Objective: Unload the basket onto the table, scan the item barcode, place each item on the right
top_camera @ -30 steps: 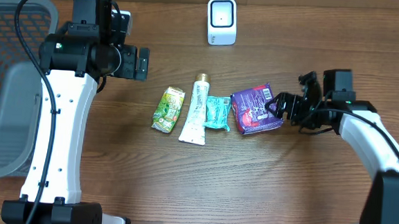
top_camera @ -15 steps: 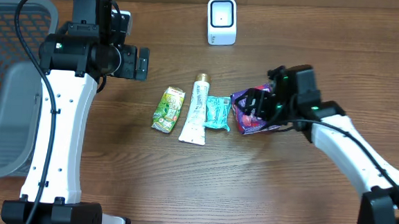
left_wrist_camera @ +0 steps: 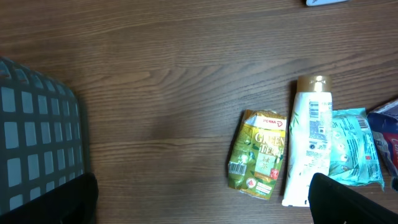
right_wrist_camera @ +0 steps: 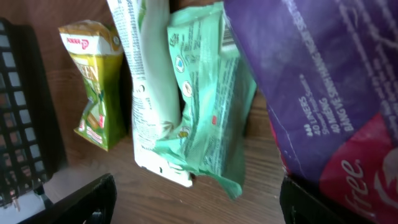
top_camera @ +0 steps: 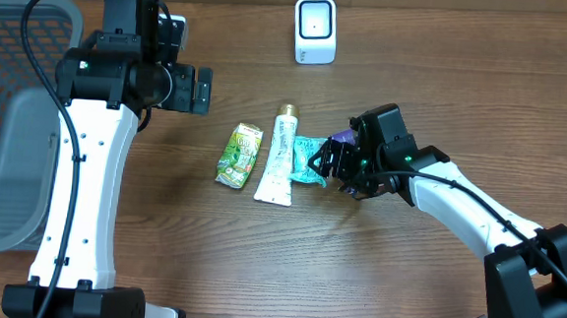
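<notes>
Several items lie in a row mid-table: a green tea packet (top_camera: 238, 154), a white tube (top_camera: 279, 159), a teal packet (top_camera: 308, 161) and a purple packet (top_camera: 342, 138) mostly hidden under my right arm. My right gripper (top_camera: 337, 167) hangs open low over the teal and purple packets. In the right wrist view the teal packet (right_wrist_camera: 211, 106) has its lower corner between the open fingers (right_wrist_camera: 87, 199), and the purple packet (right_wrist_camera: 323, 81) lies against the right finger. My left gripper (top_camera: 201, 90) is open and empty, high above the bare wood left of the green tea packet (left_wrist_camera: 258, 154). The white scanner (top_camera: 315, 30) stands at the back.
A grey mesh basket (top_camera: 10, 113) fills the left edge of the table, and its corner shows in the left wrist view (left_wrist_camera: 37, 143). The white tube (left_wrist_camera: 309, 146) shows a barcode near its cap. Bare wood lies in front of the row of items.
My right arm has swung left across the purple packet and now hangs over the teal one, its jaws slightly narrower. The left arm and the items have not moved.
</notes>
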Controlling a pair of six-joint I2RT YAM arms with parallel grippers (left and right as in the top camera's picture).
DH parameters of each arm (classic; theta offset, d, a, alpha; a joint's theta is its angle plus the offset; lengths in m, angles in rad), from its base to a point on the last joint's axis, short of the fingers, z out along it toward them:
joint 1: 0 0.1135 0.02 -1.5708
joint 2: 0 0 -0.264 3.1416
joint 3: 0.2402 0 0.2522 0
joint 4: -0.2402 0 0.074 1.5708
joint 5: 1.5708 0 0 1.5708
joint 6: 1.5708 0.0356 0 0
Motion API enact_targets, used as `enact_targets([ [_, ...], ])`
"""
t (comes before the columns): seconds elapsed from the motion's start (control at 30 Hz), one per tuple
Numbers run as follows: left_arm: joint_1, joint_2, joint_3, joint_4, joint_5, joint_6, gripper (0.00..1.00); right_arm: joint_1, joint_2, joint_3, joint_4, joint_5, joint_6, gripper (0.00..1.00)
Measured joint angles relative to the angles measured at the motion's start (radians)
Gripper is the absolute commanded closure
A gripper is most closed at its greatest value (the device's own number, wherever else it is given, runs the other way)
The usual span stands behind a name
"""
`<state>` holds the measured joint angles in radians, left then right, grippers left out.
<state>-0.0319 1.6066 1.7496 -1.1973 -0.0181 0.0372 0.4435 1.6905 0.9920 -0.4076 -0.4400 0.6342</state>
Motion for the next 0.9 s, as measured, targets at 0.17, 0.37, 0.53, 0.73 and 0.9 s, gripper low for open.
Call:
enact_targets([
  [0.17,0.0,0.0,0.0,0.0,0.0,0.0,0.0,-0.036,0.0,0.0,-0.092,-0.001,-0.039,0.15],
  [0.37,0.0,0.0,0.0,0.0,0.0,0.0,0.0,-0.162,-0.004,0.0,-0.252,0.058,-0.117,0.1],
  [0.53,0.0,0.0,0.0,0.0,0.0,0.0,0.0,-0.262,-0.024,0.0,-0.325,0.138,-0.173,0.06],
  [0.73,0.0,0.0,0.0,0.0,0.0,0.0,0.0,-0.369,-0.049,0.0,-0.324,0.121,-0.297,0.01],
  [0.9,0.0,0.0,0.0,0.0,0.0,0.0,0.0,-0.455,-0.053,0.001,-0.279,-0.003,-0.401,0.0],
])
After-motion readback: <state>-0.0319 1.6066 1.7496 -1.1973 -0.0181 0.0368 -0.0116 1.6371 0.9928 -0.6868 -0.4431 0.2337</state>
